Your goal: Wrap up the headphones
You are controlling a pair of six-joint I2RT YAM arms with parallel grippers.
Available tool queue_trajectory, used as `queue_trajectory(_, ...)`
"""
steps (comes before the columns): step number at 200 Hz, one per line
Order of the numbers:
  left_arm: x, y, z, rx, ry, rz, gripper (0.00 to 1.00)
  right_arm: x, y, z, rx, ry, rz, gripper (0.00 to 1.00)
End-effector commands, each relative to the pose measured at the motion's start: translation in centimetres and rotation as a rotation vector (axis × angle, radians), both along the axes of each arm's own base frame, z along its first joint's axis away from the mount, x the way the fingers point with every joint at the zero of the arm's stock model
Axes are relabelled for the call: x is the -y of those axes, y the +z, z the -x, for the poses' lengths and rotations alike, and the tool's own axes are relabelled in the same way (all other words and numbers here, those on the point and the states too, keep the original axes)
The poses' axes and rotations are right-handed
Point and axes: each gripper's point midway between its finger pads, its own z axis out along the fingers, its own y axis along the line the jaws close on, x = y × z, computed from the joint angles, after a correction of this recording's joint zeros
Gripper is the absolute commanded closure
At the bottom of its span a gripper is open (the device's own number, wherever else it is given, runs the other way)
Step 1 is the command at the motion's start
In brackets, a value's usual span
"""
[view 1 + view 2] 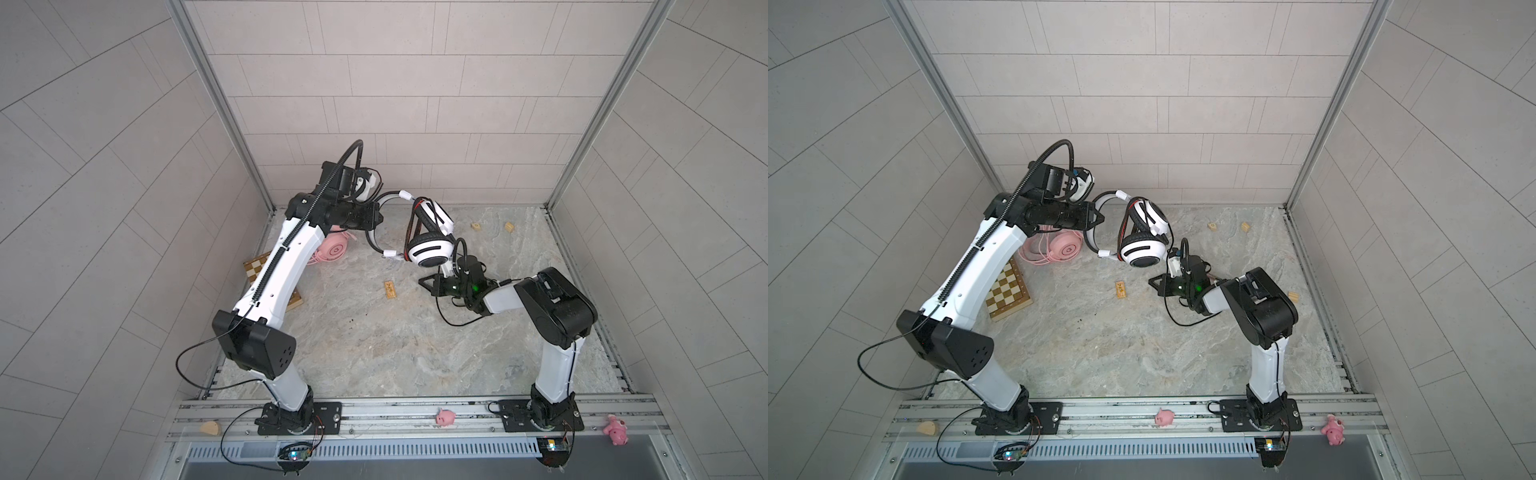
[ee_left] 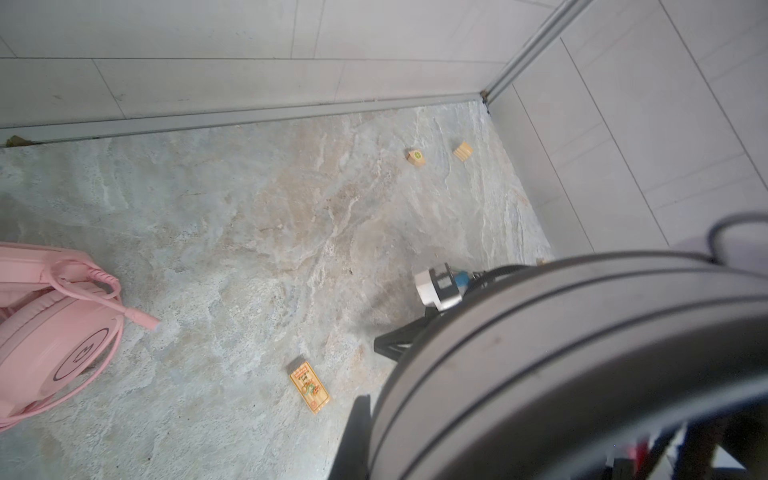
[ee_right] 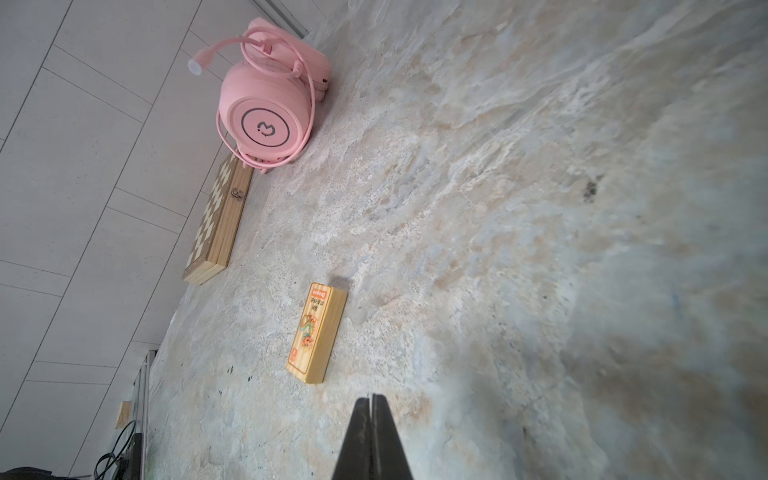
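The white-and-black headphones [image 1: 430,251] [image 1: 1142,251] hang in the air above the back of the table. My left gripper [image 1: 377,217] [image 1: 1096,218] is shut on their white headband [image 1: 388,198]. In the left wrist view the headband fills the near side as a blurred grey arc [image 2: 582,353]. A dark cable [image 1: 411,226] loops beside the upper ear cup. My right gripper [image 1: 422,281] [image 3: 371,399] is below the lower ear cup, jaws shut with nothing seen between them. The pink headphones [image 1: 334,249] [image 3: 266,120] lie at the back left with their pink cable coiled around them.
A wooden chessboard box [image 1: 1007,291] [image 3: 216,224] lies by the left wall. A printed wooden block [image 1: 390,289] [image 3: 316,332] sits mid-table, just ahead of the right fingertips. Two small wooden blocks [image 1: 476,226] [image 1: 509,226] are at the back right. Pink toy pigs [image 1: 444,417] rest on the front rail.
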Motion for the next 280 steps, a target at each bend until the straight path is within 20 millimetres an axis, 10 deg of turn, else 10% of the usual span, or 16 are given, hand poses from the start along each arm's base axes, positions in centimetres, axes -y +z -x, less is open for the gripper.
queue_trajectory(1, -0.8, 3.9, -2.0, 0.066, 0.139, 0.177, 1.00, -0.1, 0.0, 1.8, -0.002, 0.013, 0.049, 1.00)
queue_trajectory(104, -6.1, 8.4, -4.0, 0.226, 0.389, 0.342, 1.00, -3.1, -2.2, 11.6, -0.063, 0.211, 0.314, 1.00)
queue_trajectory(174, -10.1, 6.4, -4.6, 0.248, 0.601, 0.248, 1.00, -3.5, 0.4, 14.6, 0.011, 0.312, 0.494, 0.98)
queue_trajectory(280, -17.0, -1.9, -4.7, 0.217, 0.935, -0.068, 1.00, -3.0, 13.3, 14.2, 0.290, 0.269, 0.474, 0.96)
